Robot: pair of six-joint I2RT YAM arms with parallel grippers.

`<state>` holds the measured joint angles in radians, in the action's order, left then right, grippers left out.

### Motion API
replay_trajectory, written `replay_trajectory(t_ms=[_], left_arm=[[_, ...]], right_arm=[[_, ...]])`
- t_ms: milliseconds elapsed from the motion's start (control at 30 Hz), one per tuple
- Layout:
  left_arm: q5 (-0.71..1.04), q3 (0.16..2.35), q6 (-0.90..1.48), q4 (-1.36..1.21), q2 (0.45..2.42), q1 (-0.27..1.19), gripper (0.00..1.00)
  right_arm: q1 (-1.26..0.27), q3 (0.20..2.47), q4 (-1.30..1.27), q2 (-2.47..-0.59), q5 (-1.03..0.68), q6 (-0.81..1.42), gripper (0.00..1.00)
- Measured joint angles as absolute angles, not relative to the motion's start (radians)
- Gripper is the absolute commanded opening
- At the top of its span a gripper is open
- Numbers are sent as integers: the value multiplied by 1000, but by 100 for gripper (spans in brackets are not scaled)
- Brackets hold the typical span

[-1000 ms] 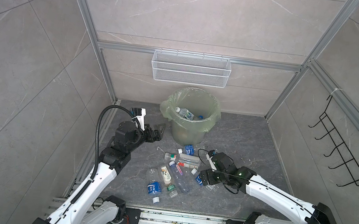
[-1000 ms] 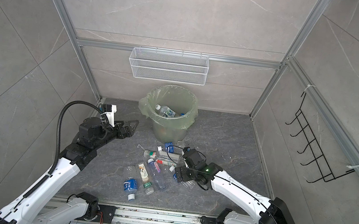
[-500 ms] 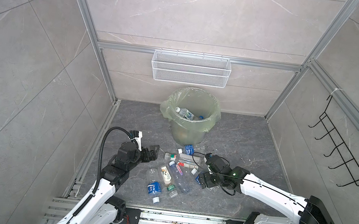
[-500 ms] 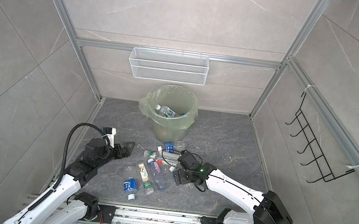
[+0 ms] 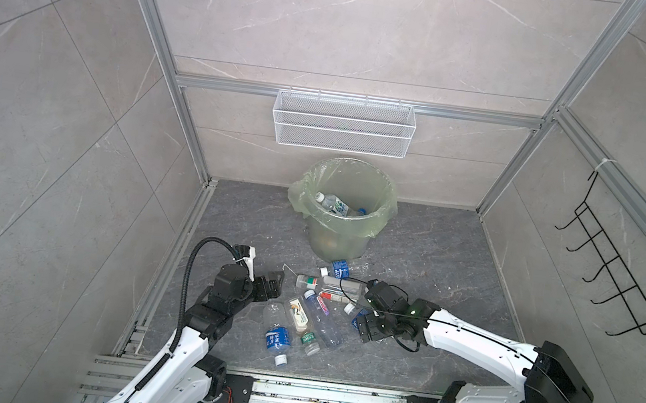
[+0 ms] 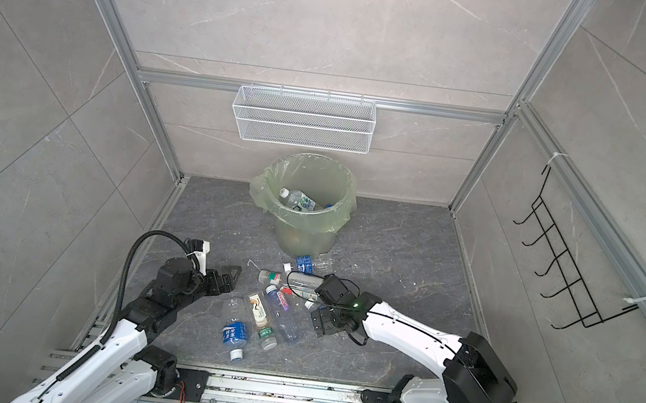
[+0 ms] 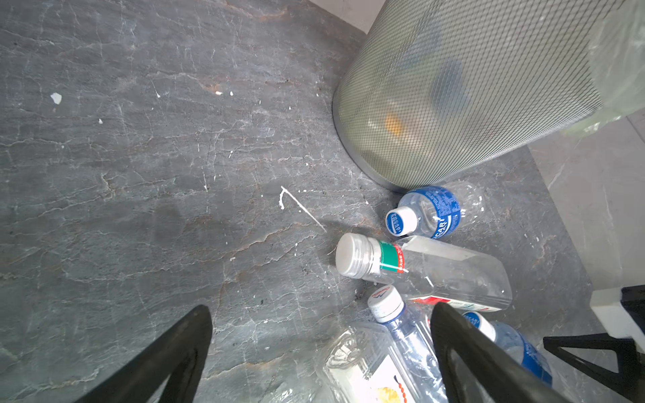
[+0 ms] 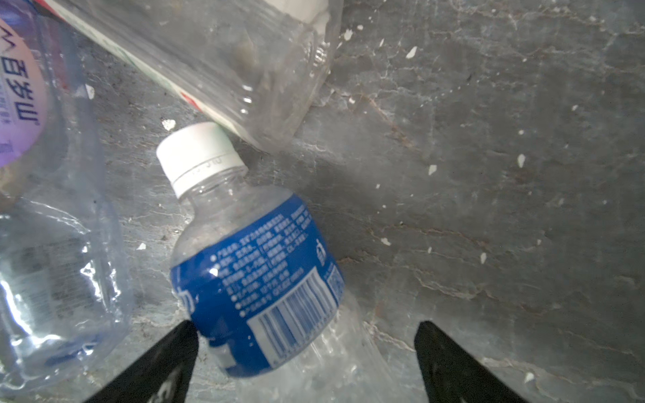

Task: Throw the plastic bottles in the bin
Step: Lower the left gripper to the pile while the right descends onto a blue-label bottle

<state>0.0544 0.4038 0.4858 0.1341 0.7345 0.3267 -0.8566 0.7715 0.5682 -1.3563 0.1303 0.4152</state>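
Note:
Several plastic bottles (image 5: 312,306) lie clustered on the grey floor in front of the bin (image 5: 335,241), a grey metal mesh one with a pale green bag over its rim. More bottles (image 5: 331,203) lie inside it. My right gripper (image 8: 306,326) is open and low, its jaws either side of a lying white-capped bottle with a blue label (image 8: 258,279); one finger is close against the label. In both top views it sits at the cluster's right edge (image 5: 360,326) (image 6: 319,323). My left gripper (image 7: 323,308) is open over bare floor at the cluster's left edge (image 5: 273,284), holding nothing.
A white wire basket (image 5: 342,129) hangs on the back wall above the bin. A black hook rack (image 5: 613,280) is on the right wall. A metal rail (image 5: 310,393) runs along the front. A thin white strip (image 7: 300,207) lies on the floor.
My left arm has dropped from beside the bin down to the floor left of the bottles. My right gripper has edged in over the blue-labelled bottle.

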Motion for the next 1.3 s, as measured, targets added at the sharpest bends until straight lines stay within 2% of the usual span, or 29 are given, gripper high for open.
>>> replay_trajectory(t_ms=[333,833,1167,1300], left_arm=[[83,336,451,120,737,326,100],[141,295,434,74,656,325,100],[161,295,434,72,647,325,100],[162,295,434,70,647,325,100]], right_arm=[[-875,792,569,-1423,116,415,83],[-928,829,569,-1523,101,413,78],[-968,840,569,-1530,126,397,61],[-992,837,569,-1516,148,400,58]])
